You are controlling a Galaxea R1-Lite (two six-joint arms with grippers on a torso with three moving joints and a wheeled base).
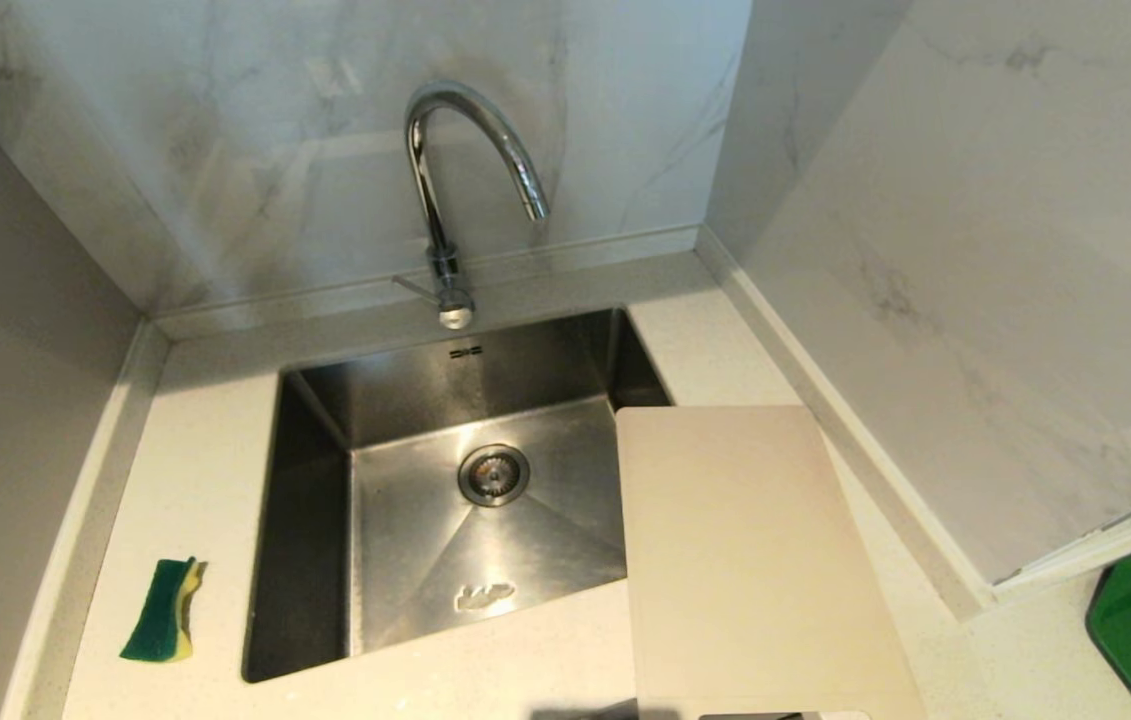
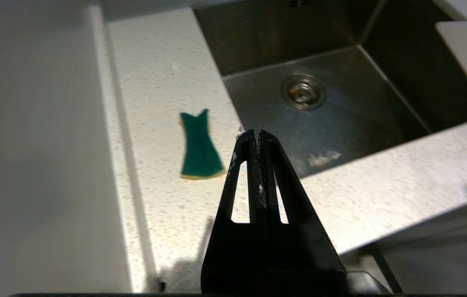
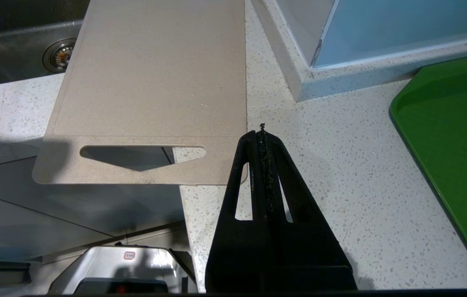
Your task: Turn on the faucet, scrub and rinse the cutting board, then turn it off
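Closest to the lens, the left gripper [image 2: 257, 133] has its two black fingers [image 2: 248, 173] pressed flat together with nothing between them, hanging above the speckled countertop [image 2: 163, 74] at the near left corner of the sink [image 2: 340, 111]. Just beside it on that counter lies the green-and-yellow sponge [image 2: 199, 146], untouched. The right gripper [image 3: 262, 134] is likewise pinched closed and empty, hovering over the counter just off the near right corner of the cutting board [image 1: 745, 550]. That board lies flat to the right of the basin, its far left corner jutting over the sink edge and its handle cut-out [image 3: 142, 156] hanging past the front edge of the counter. Farther back, the faucet [image 1: 455, 190] stands behind the sink against the marble wall [image 1: 225, 130], its spout arching over the basin and dry, with the thin lever [image 1: 417, 288] sticking out toward the left at its base. Nothing of the task looks begun, so opening the tap seems to be the step in hand. Doing it well probably means sending the left arm, which sits on the lever's side, and nudging the lever with closed fingertips rather than gripping it, keeping clear of the tall spout.
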